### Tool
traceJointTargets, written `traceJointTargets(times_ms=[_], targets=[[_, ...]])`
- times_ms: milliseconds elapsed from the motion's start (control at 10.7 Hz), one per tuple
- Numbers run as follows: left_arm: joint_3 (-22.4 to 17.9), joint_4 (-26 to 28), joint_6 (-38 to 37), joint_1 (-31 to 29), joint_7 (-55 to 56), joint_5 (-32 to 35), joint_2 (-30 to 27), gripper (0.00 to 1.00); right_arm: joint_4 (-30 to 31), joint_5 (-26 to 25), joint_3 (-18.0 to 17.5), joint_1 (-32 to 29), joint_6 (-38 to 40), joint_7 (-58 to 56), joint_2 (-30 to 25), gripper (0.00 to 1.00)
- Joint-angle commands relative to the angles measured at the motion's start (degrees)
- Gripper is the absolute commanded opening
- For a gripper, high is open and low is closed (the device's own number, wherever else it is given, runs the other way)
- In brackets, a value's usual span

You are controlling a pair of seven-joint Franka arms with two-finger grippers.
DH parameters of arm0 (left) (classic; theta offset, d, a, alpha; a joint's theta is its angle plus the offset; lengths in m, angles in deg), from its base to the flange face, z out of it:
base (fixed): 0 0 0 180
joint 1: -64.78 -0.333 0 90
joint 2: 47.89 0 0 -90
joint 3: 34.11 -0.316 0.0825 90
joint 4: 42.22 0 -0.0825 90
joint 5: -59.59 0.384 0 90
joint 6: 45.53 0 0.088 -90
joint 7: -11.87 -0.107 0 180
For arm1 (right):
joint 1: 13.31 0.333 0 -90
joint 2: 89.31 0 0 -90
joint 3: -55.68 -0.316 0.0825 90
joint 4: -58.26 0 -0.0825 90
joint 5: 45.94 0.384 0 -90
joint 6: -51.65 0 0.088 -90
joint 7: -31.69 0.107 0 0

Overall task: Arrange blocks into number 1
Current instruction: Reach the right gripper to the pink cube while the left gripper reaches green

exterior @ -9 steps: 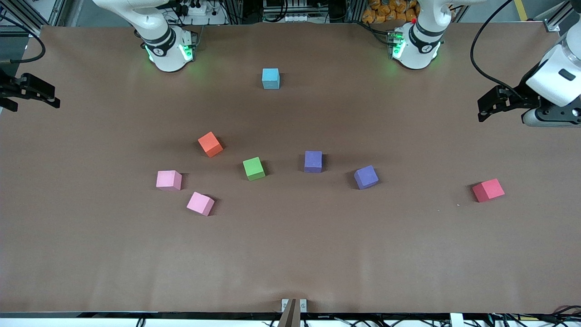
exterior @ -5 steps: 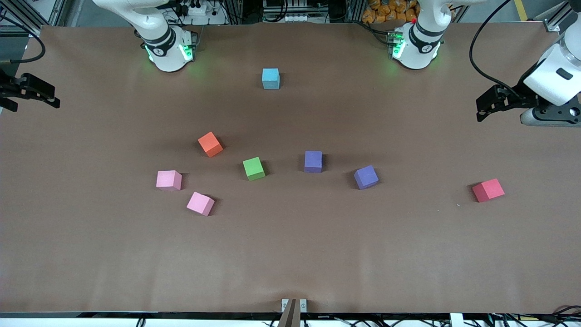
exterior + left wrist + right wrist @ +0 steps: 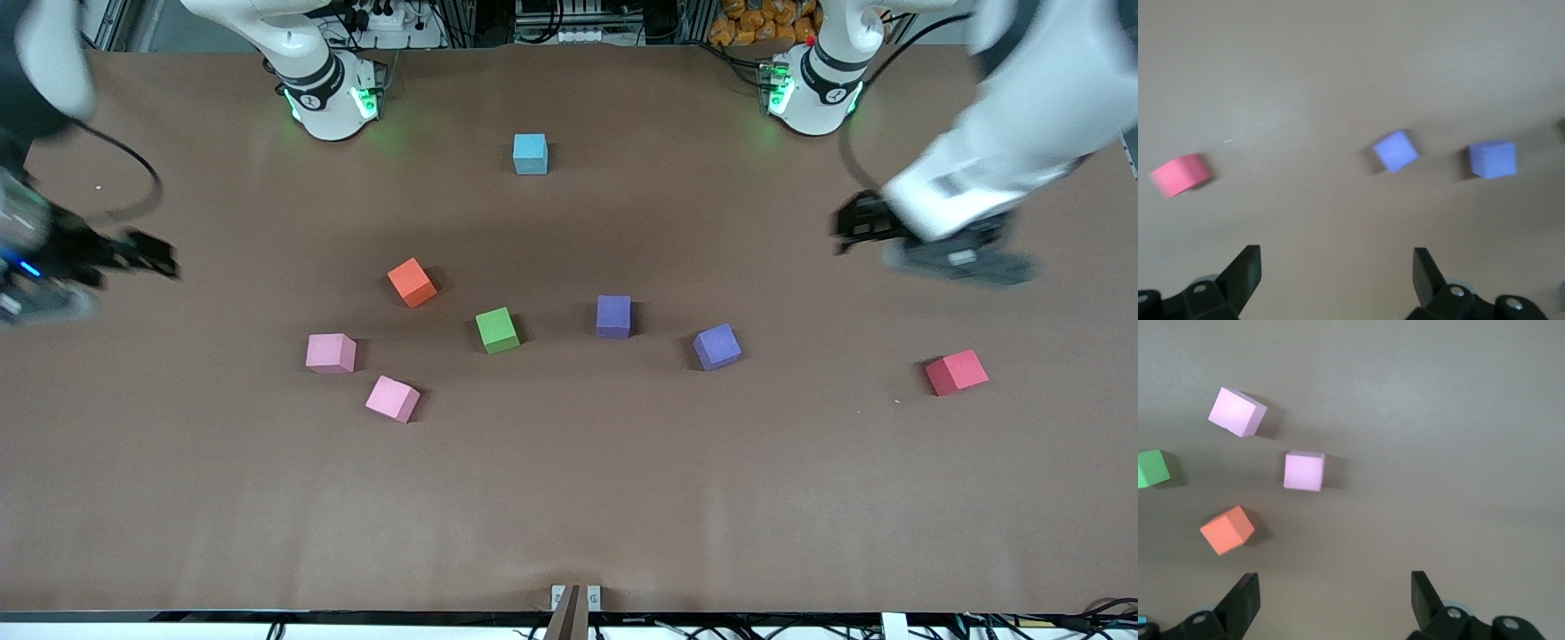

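Front view: blocks scattered around green block [image 3: 497, 330], nothing lined up yet.
Left claw [image 3: 845, 233]: open, empty, over bench [image 3: 569, 498].
Right claw [image 3: 156, 260]: open, empty.
Next: probably grab one block to start the 1.

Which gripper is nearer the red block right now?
Left. The open left gripper hangs over bare table toward the red block; the open right gripper is at the right arm's end of the table.

The whole tabletop [image 3: 569, 498] is seen from a high front camera facing the arm bases. Each wrist view is aimed down from high above. The red block [image 3: 1179, 175] and two purple blocks [image 3: 1396, 151] are shared with the left wrist view; pink blocks [image 3: 1304, 471], orange block [image 3: 1227, 529] with the right.
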State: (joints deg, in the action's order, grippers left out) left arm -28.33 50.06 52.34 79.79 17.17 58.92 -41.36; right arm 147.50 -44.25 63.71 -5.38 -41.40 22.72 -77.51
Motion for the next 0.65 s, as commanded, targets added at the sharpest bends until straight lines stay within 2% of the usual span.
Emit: traceJointTargets(times_ms=[0,187,280,467,561], targets=[[0.5,-0.8,4.0,6.6,10.2,-0.6,6.4,1.00,-0.2,5.9,0.3,1.5,-4.6,0.0,8.3,1.00],[0.6,-1.4,7.2,13.3,22.0,-1.0,10.1,1.00,0.1,10.7,0.3,1.5,-7.7,0.0,14.7,1.00],[0.5,-1.6,9.0,16.4,26.9,-2.2,12.4,1.00,0.9,10.9,0.3,1.5,-10.1,-0.1,16.4,1.00],[-0.2,-5.9,14.0,22.0,37.4,-3.1,18.6,1.00,2.5,10.9,0.3,1.6,-12.8,0.0,19.6,1.00],[-3.8,-9.7,15.8,27.0,42.8,-3.3,22.6,1.00,2.5,10.9,0.3,1.6,-13.1,1.4,20.4,1.00]])
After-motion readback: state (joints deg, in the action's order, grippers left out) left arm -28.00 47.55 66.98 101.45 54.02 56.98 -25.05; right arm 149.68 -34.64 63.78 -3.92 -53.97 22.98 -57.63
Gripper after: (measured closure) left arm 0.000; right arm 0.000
